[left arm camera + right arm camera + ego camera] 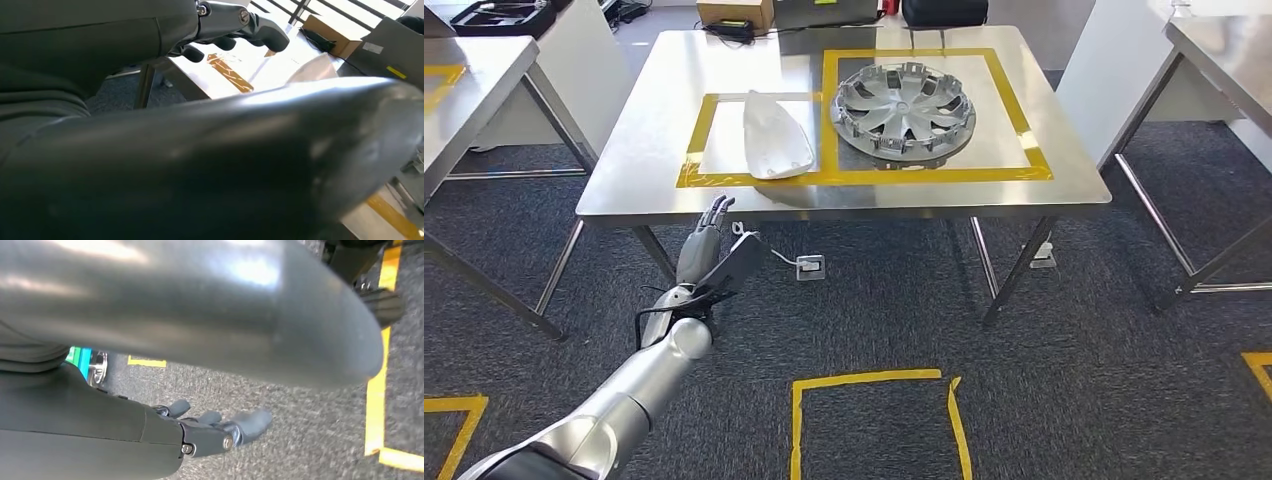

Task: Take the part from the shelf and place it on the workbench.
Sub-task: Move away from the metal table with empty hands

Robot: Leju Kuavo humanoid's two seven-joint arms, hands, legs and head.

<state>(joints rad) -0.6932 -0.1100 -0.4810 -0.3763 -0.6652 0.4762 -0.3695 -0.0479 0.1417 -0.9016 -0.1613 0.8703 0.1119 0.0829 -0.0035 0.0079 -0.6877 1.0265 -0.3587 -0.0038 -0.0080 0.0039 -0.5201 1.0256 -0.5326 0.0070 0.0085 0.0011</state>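
A white shell-shaped part (776,137) lies on the steel workbench (624,180), inside the left yellow-taped rectangle; its pale tip (312,70) is in the left wrist view. Beside it, in the larger taped square, rests a silver wheel cover (903,107). My left hand (709,240) hangs just below and in front of the bench's front edge, fingers stretched toward it and holding nothing. Its dark fingers (235,27) point at the tabletop in the left wrist view. My right hand (215,427) hangs over the carpet, fingers apart and empty.
Other steel tables stand at the left (464,90) and right (1224,50). A cardboard box (736,12) and dark cases sit behind the workbench. Yellow tape squares (869,380) mark the grey carpet. A white plug and cable (809,266) lie under the bench.
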